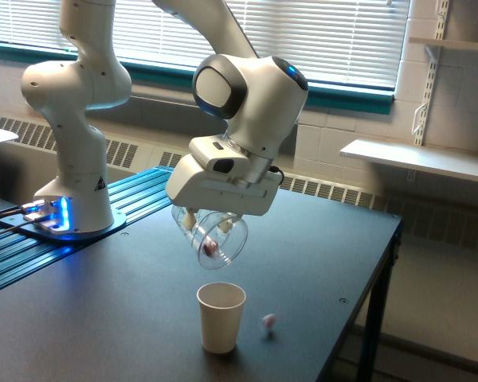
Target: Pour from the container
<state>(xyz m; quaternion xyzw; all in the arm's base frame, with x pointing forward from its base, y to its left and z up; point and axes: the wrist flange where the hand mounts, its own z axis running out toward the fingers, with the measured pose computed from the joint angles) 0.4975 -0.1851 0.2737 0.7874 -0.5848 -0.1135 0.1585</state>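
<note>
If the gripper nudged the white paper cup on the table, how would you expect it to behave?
The paper cup would probably slide or tip easily: it looks thin, tall and narrow-based. Its walls likely dent under a squeeze. Any pieces inside add little weight; the clear container above looks nearly empty.

The white robot arm [247,87] is reaching down from up high and bending at its big round wrist. Its gripper [203,219] is turned on its side. The fingers [189,217] are squeezing the clear cup [215,237], tipping it over.
</note>
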